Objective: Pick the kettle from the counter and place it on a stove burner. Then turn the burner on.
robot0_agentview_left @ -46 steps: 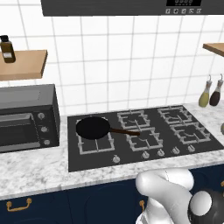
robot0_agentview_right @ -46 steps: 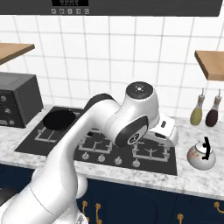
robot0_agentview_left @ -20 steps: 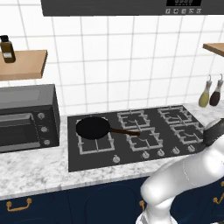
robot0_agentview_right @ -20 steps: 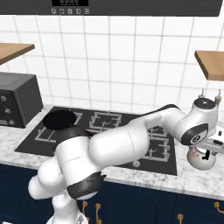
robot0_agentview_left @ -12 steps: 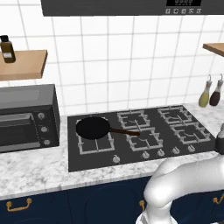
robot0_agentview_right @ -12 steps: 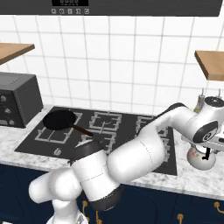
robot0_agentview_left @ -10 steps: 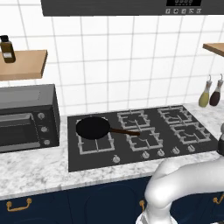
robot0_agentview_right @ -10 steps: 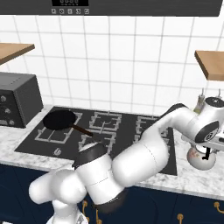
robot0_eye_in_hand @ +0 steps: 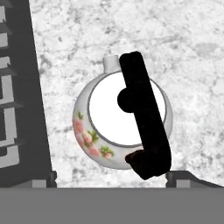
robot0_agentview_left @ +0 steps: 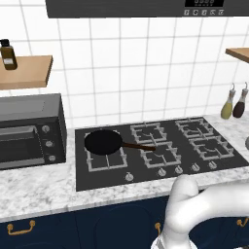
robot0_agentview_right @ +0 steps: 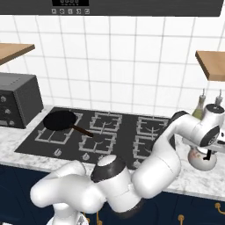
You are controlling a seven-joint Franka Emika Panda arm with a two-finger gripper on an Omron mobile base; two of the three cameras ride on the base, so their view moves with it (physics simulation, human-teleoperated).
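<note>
Kettle (robot0_eye_in_hand: 122, 127) on surface (robot0_eye_in_hand: 175, 43), at 3 o'clock of stove (robot0_agentview_right: 101, 132). Tool (robot0_eye_in_hand: 111, 178) above it, tips apart, empty. Descend straight, straddle black handle (robot0_eye_in_hand: 144, 118) near apex; handle possibly skewed to jaws, so rotate wrist first.

Black frying pan (robot0_agentview_left: 103, 142) on left burner of dark stove (robot0_agentview_left: 160, 151), handle pointing right toward stove middle. Row of knobs (robot0_agentview_left: 170, 171) along stove front edge. Dark toaster oven (robot0_agentview_left: 30, 130) at left end of bench, just beside stove. Two slim bottles (robot0_agentview_left: 233, 102) at bench back edge, right of stove. Small brown bottle (robot0_agentview_left: 7, 54) on wooden wall shelf (robot0_agentview_left: 26, 71) above oven.
</note>
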